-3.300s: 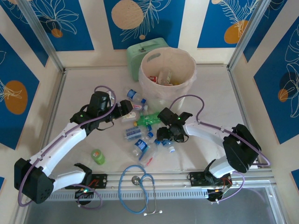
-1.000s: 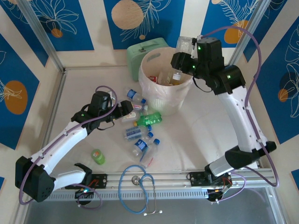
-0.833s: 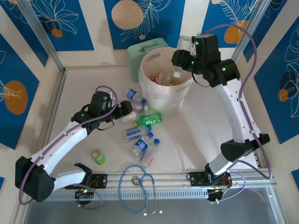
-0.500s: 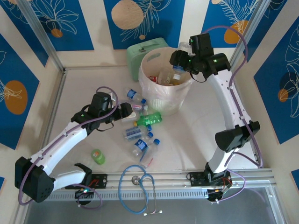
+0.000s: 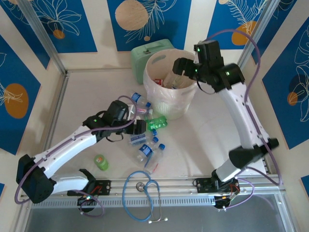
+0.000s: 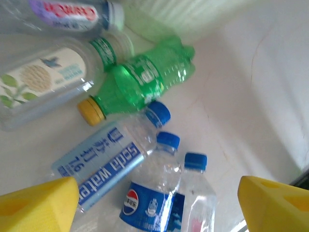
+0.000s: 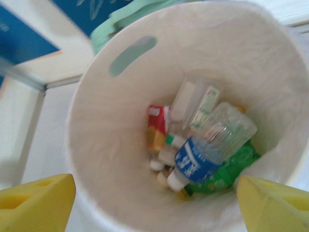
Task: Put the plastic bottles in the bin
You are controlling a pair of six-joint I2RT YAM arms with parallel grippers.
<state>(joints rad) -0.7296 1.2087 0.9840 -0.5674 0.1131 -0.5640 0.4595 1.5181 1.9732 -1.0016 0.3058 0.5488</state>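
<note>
**Both claws open: right over the bin, left over the loose bottles**

The right gripper (image 5: 181, 67) hangs above the far right part of the bin's rim, pointing down into it. In the right wrist view its yellow pads (image 7: 34, 203) stand wide apart with nothing between them, so this claw is open and holds nothing.

The bin (image 5: 161, 104) stands at the far middle of the table (image 5: 212, 125), just in front of the mint-green box (image 5: 149, 50). Inside it, a clear bottle with a blue label (image 7: 212, 145) lies cap-down on a heap of other bottles. Among them are a red-labelled bottle (image 7: 157, 125) and something green beneath.

The left gripper (image 5: 139, 126) is low over the loose plastic bottles (image 5: 145, 142), which lie on the table near the foot of the bin. Its yellow fingertips (image 6: 275, 203) are also spread wide and grip nothing.

Below it lie a green bottle (image 6: 140, 82) with a yellow cap, a soda-water bottle (image 6: 101, 162), a Pepsi-labelled bottle (image 6: 149, 203) and one more blue-capped bottle (image 6: 195, 193), close together and partly touching. Two clear bottles lie farther up beside the green one.

A small green bottle (image 5: 100, 162) sits well apart, toward the near left. A blue stethoscope (image 5: 142, 191) lies at the near edge between the arm bases.
</note>
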